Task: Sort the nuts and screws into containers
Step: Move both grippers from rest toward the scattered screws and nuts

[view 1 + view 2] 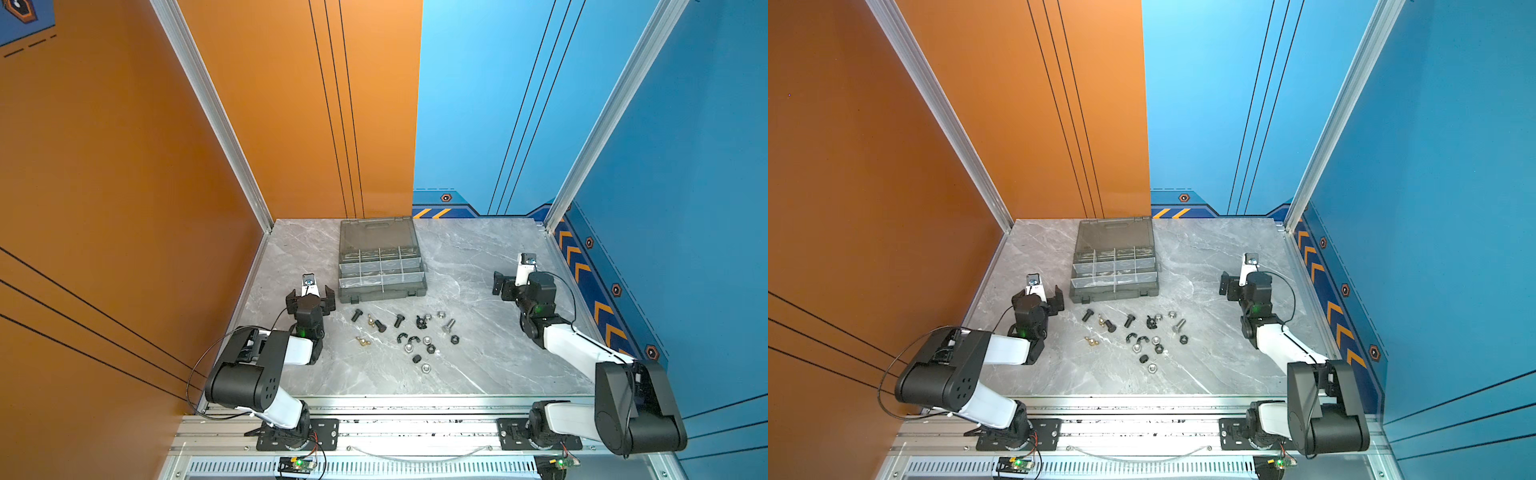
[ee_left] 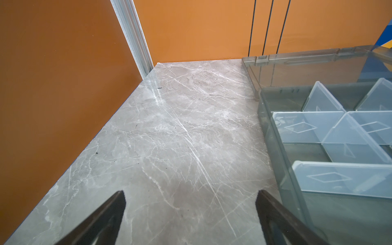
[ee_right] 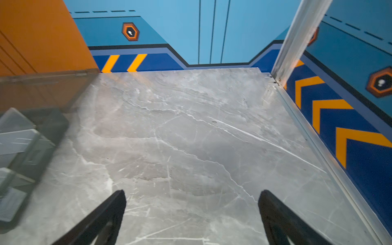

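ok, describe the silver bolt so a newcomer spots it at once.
Find the open grey organiser case at the back of the table. Go to the right end of the loose hardware in front of it. The silver bolt lies there: the only silver piece with a shank; its neighbours are nuts.

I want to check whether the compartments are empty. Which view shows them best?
The left wrist view: compartments close and sharp, though only some. Both top views show them all, small; the right wrist view shows a blurred edge.

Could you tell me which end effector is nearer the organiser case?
Left: the left end effector is just beside the organiser case; the right end effector is farther off, opposite side.
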